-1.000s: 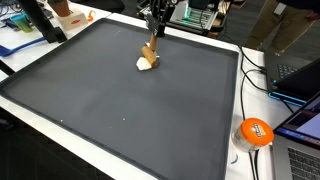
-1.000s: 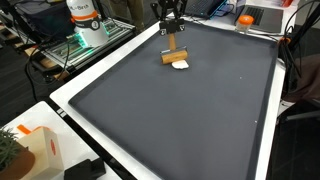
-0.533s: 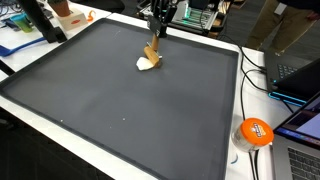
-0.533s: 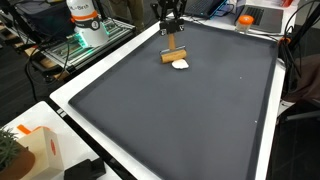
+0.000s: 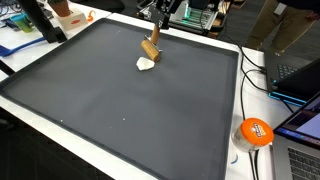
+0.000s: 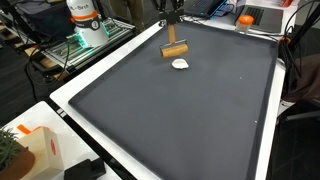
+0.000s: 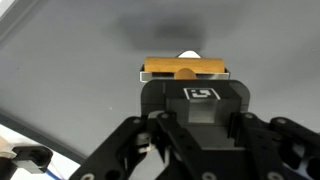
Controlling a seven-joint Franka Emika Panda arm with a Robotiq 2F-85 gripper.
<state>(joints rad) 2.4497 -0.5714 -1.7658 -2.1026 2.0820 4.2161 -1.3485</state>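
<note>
At the frame's upper middle, the gripper (image 6: pixel 171 22) clamps a wooden tool (image 6: pixel 174 49) (held above the mat (image 6: pixel 180 120)) near a white lump (image 6: pixel 180 64).

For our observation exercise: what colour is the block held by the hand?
The block is tan brown; the wrist view shows it best.

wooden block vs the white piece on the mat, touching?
Apart. In an exterior view a strip of dark mat shows plainly between the wooden block and the white piece.
</note>
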